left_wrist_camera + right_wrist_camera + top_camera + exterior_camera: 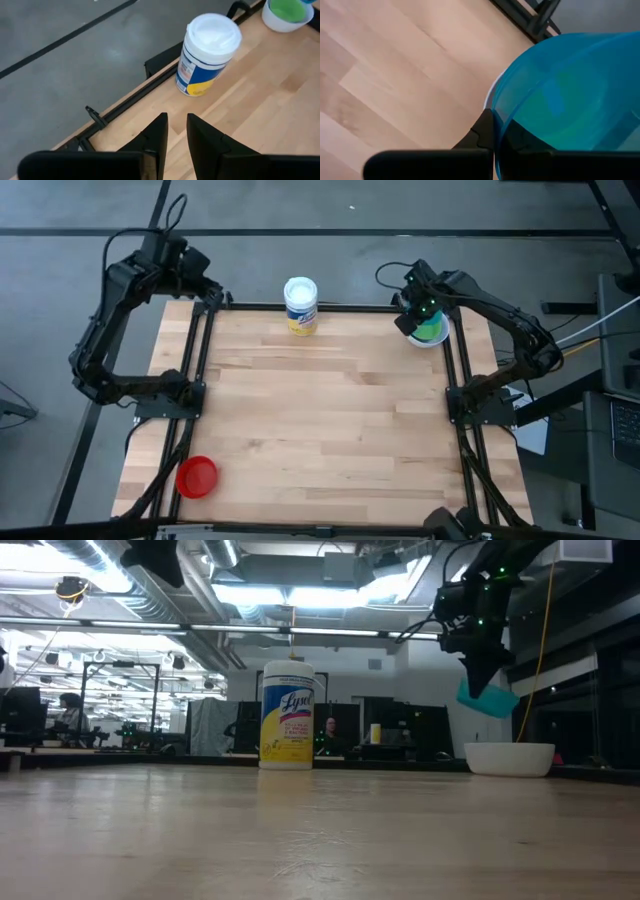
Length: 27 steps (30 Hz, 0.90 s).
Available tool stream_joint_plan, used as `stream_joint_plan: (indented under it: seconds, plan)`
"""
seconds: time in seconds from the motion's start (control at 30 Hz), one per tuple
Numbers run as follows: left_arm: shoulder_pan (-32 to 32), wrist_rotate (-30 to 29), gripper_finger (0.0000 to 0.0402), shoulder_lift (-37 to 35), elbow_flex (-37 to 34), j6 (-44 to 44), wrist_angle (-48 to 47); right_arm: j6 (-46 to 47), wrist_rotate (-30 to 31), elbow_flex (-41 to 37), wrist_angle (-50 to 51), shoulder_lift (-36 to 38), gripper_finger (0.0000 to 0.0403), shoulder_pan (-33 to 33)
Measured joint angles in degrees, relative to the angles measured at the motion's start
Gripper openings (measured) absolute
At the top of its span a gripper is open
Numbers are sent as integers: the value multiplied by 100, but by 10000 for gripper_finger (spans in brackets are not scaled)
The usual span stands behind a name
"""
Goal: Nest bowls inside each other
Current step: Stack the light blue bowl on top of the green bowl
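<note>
A light blue bowl hangs tilted in my right gripper, which is shut on it just above a white bowl at the table's far right. The white bowl has a green bowl inside it. A red bowl rests on the table near the front left corner. My left gripper hovers over the far left corner. Its fingers stand a little apart with nothing between them. My right gripper pinches the light blue bowl's wall at the rim, one finger outside and the other inside, showing through the plastic. The fingers come from above, slanting down. The bowl hangs tilted below them, clear of the white bowl.
A tall white container with a yellow label stands at the far edge, between the two arms. A black frame runs along the table's left, right and far sides. The wooden middle of the table is bare.
</note>
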State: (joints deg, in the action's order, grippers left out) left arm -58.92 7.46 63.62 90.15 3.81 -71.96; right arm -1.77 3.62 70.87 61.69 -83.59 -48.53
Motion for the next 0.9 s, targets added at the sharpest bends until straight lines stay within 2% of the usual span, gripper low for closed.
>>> stream_joint_plan:
  seconds: [0.17, 0.47, 0.9]
  plan:
    - [0, 4, 65, -210, 0, -135, -29, -65, -185, -244, -1, 0, 0, -218]
    - [0, 15, 65, -389, 0, -302, -36, -39, -321, -1017, -524, -2, 0, -237]
    - [4, 25, 63, -394, 0, -364, -60, -172, -297, -1069, -753, -4, 0, -442]
